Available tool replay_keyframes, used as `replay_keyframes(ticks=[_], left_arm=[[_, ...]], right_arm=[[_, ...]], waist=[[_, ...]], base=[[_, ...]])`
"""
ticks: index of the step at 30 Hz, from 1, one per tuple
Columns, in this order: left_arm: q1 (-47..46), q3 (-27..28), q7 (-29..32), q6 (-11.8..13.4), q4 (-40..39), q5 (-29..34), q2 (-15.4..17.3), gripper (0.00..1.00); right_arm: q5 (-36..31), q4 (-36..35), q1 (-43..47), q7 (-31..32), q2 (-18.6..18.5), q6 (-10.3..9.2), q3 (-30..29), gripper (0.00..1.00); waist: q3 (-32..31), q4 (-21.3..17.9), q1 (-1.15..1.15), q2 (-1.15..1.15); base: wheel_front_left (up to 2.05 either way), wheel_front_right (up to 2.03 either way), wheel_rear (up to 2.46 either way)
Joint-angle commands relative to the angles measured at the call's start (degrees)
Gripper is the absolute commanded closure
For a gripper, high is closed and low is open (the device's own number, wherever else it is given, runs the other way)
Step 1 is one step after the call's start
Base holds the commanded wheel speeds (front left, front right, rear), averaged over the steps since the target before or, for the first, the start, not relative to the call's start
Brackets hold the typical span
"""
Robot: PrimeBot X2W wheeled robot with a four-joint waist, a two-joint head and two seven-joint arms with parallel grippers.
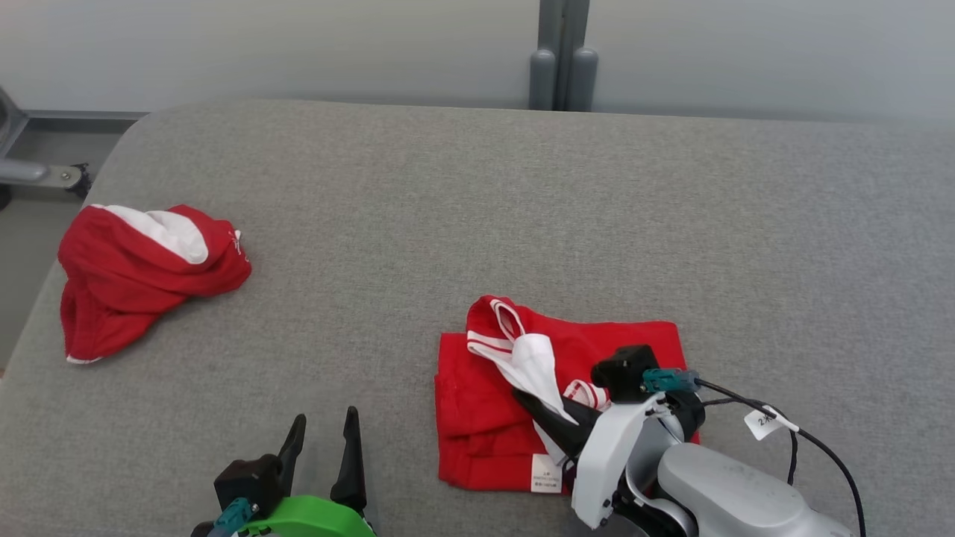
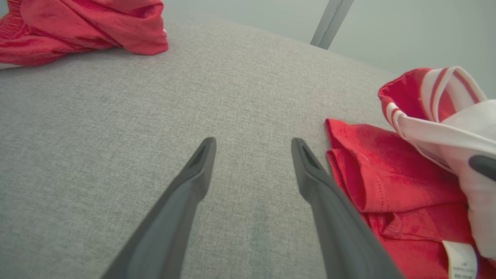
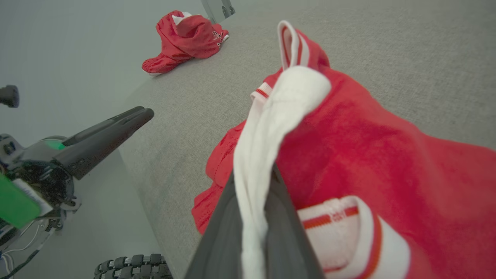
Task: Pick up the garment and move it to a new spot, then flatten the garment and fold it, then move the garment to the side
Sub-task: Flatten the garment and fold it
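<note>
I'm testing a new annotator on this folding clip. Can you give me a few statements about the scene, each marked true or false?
1. The right gripper is shut on white cloth of the near garment. True.
2. The left gripper is shut on red cloth. False: its jaws stand open and hold nothing, above the bare table.
3. Two red garments lie on the table. True.
4. The two garments touch. False: the crumpled garment lies apart at the left, with bare table between them.
</note>
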Motion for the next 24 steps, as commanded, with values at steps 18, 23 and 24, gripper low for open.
replay_keyframes(ticks=[18, 23, 24], left_arm=[[-0.90, 2.90, 0.00, 0.71, -2.12, 0.90, 0.24, 0.00], [-1.32, 2.99, 0.00, 0.50, -2.30, 1.23, 0.25, 0.00], [-1.34, 3.01, 0.00, 0.47, -2.34, 1.26, 0.25, 0.00]], right_arm=[[2.42, 0.89, 4.15, -5.77, -4.59, -0.02, -19.59, 0.00], [0.48, 2.81, 9.85, -5.79, -4.81, -0.01, -22.80, 0.00], [0.05, 3.15, 10.49, -5.79, -4.58, -0.01, -23.14, 0.00]], waist=[[1.82, -0.88, 0.00, 0.00], [1.58, -1.61, 0.00, 0.00], [1.55, -1.63, 0.00, 0.00]], base=[[0.00, 0.00, 0.00], [0.00, 0.00, 0.00], [0.00, 0.00, 0.00]])
